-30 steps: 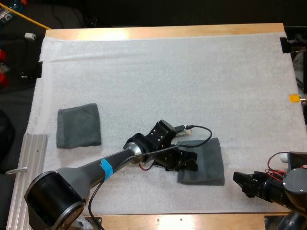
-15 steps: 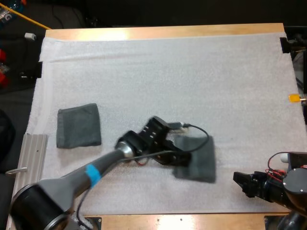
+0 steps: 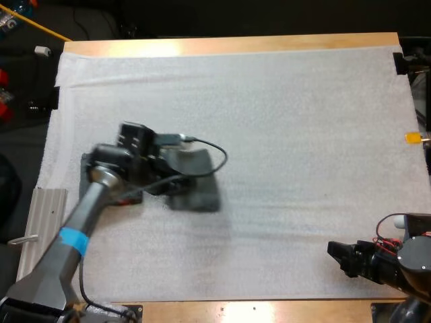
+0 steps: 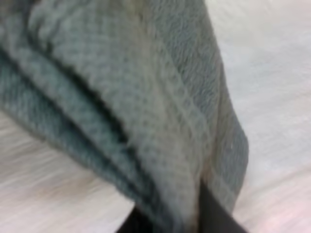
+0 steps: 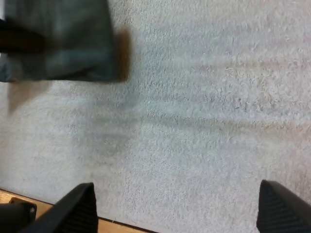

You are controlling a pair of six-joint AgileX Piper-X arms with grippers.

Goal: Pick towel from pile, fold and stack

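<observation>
**Desk:** What's the subject, and where is it?

**Photographer:** A folded dark grey-green terry towel (image 3: 199, 185), pinched at one edge over the left half of the white terry cloth (image 3: 283, 121). Up close its woven, dimpled layers (image 4: 146, 97) hang in thick folds. The shadow it throws on the cloth suggests it is lifted rather than dragging.

**Desk:** Who has it?

**Photographer:** The left gripper (image 3: 168, 182), its black fingers (image 4: 214, 216) closed tight on the layered edge. The towel hangs from it on the side away from the arm, towards the cloth's middle.

**Desk:** And where does it go?

**Photographer:** By my reading, onto the second folded grey-green towel (image 3: 84, 168). It lies flat on the cloth just beside the held one, towards the cloth's left edge, and the left wrist covers most of it. The held towel's long axis seems to run near-to-far across the table, but its outline is too smeared to be certain. The drop turns on shifting further left and squaring the edges.

**Desk:** The other arm?

**Photographer:** The right gripper (image 3: 340, 258) sits well apart at the near right of the wooden table (image 3: 236, 46). Its fingers (image 5: 80, 206) are spread wide and hold nothing. The left arm is plainly the nearer one.
</observation>
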